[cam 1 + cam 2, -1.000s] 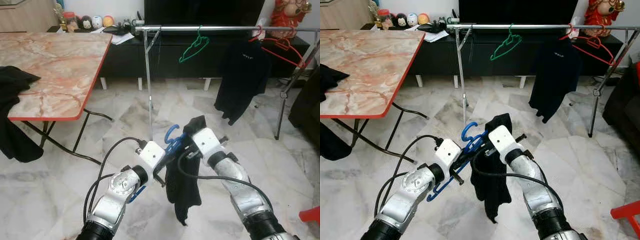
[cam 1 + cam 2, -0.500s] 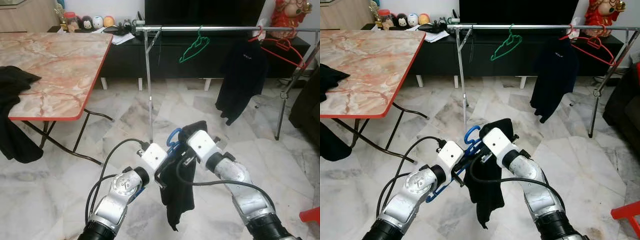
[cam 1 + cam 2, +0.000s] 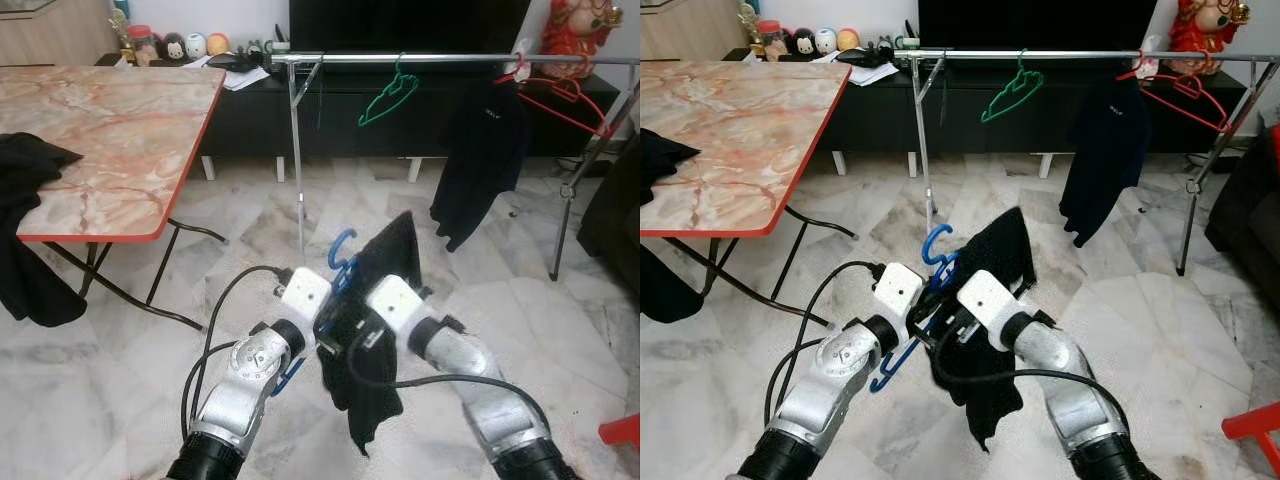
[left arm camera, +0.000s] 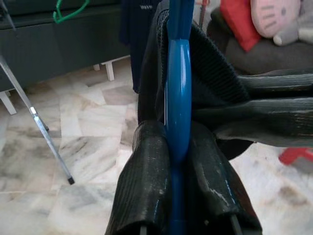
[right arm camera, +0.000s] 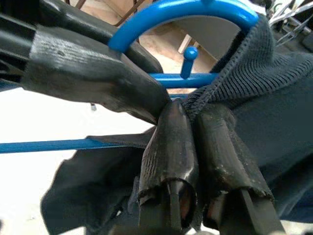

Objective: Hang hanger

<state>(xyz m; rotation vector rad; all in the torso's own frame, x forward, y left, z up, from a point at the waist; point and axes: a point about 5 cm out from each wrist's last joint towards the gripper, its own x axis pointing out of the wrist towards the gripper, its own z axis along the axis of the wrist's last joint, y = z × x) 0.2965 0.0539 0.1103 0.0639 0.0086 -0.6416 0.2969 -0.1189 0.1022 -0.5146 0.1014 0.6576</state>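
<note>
1. Blue plastic hanger point(image 3: 936, 262) sits low in front of the robot, above the marble floor point(image 3: 130, 350) and between the two silver arms, its hook pointing up.
2. A black knit garment point(image 3: 375, 330) is draped on the hanger and hangs down below both claws.
3. The left claw point(image 4: 178, 147) is clamped on the hanger's blue bar; in the left wrist view the bar runs straight up between the two black fingers point(image 4: 146, 176), which press against it on both sides.
4. The right claw point(image 5: 193, 117) is pinched together on the garment's knit edge just beside the hanger's hook; in the right wrist view its fingertips meet right under the blue curve.
5. The two claws touch or nearly touch each other at the hanger's neck.
6. Ahead stands a metal clothes rail point(image 3: 450, 58) in front of a dark TV cabinet point(image 3: 970, 110).
7. On the rail hang a green hanger point(image 3: 388, 98), a dark shirt point(image 3: 480, 160) and a red hanger point(image 3: 565, 95).
8. To the robot's left stands a marble-patterned table point(image 3: 110, 140) with a red edge, with black cloth point(image 3: 25, 165) lying over its near corner.
</note>
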